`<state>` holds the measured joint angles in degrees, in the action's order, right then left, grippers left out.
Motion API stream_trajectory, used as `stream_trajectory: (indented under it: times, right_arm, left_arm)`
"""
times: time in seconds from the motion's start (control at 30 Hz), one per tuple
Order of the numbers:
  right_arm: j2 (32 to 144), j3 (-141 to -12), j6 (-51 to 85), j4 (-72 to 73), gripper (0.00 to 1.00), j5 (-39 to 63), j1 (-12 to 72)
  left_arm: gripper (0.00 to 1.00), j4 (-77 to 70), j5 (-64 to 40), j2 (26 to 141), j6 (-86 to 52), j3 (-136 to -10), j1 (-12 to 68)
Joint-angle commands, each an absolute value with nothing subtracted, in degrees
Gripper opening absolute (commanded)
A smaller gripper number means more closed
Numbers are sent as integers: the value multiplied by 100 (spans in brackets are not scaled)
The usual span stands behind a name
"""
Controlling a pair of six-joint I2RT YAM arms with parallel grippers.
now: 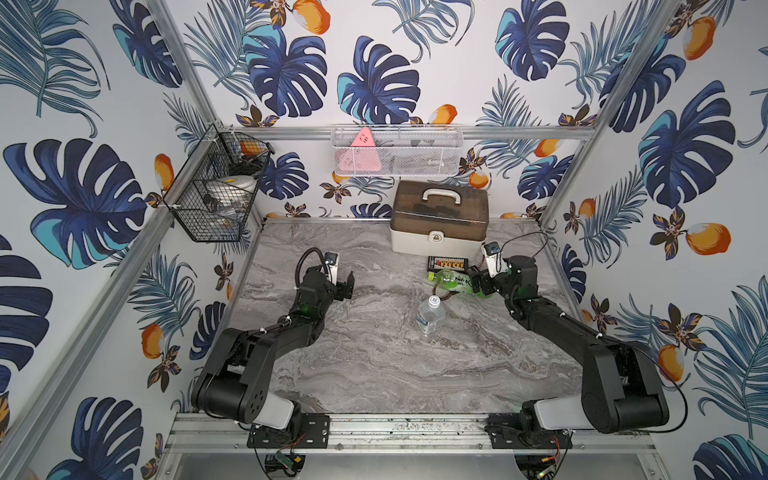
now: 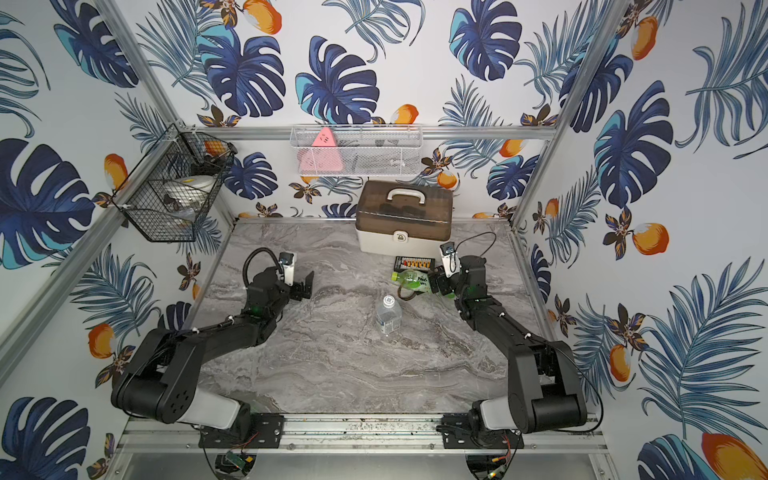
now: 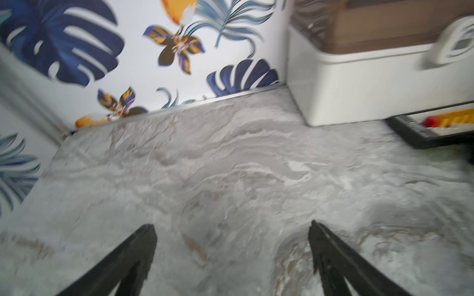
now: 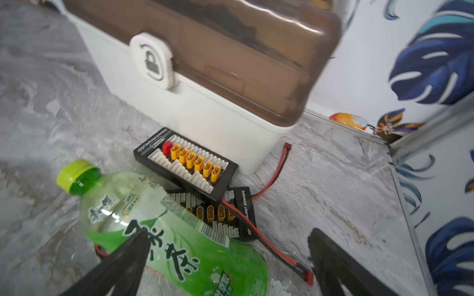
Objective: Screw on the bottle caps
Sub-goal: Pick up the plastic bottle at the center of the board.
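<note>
The green bottle [image 1: 451, 284] [image 2: 413, 281] lies on its side by the charging boards. Its yellow-green cap [image 4: 74, 174] [image 1: 432, 275] sits on its neck. My right gripper [image 1: 478, 283] [image 4: 229, 237] is open, its jaws standing wide above the bottle's lower body [image 4: 179, 246]. The clear bottle [image 1: 430, 320] [image 2: 388, 319] stands upright mid-table, a whitish cap [image 1: 434, 301] with a dark mark on top of it. My left gripper [image 1: 347, 284] [image 3: 232, 228] is open over bare marble, far to the left of both bottles, with nothing between its fingers.
A white box with a brown lid [image 1: 438, 220] [image 4: 205, 77] stands at the back. Two black charging boards [image 4: 187, 164] [image 1: 448, 263] with red-black wires [image 4: 272, 179] lie under and beside the green bottle. Wire baskets [image 1: 216, 187] hang on the walls.
</note>
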<state>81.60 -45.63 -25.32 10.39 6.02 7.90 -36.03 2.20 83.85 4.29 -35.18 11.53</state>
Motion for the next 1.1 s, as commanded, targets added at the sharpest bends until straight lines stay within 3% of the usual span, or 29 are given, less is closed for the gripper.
stream_trajectory:
  times: [0.0, 0.2, 0.6, 0.83, 0.97, 1.07]
  right_arm:
    - [8328, -5082, -4344, -984, 97, 1089, 846]
    - [9082, -5785, -5673, -1780, 94, 654, 1087]
    - [10096, -6145, -6166, -1318, 78, 358, 1219]
    - [10067, -5995, -5975, -863, 59, 552, 1209]
    - [9792, -5729, -5841, -647, 39, 919, 1156]
    - [9554, -5536, -5729, -447, 39, 1179, 1127]
  left_arm:
    - [99, -2229, -293, 8310, -134, -4014, 1281]
    - [99, -1556, -1175, 8275, -1482, -4641, 1646]
    - [96, -1506, -1910, 8579, -2751, -5001, 1997]
    - [94, -1775, -2362, 9225, -3583, -5454, 2107]
    - [93, -2007, -2668, 9703, -3967, -5880, 2170]
    - [92, -2030, -2842, 10071, -4219, -6253, 2207]
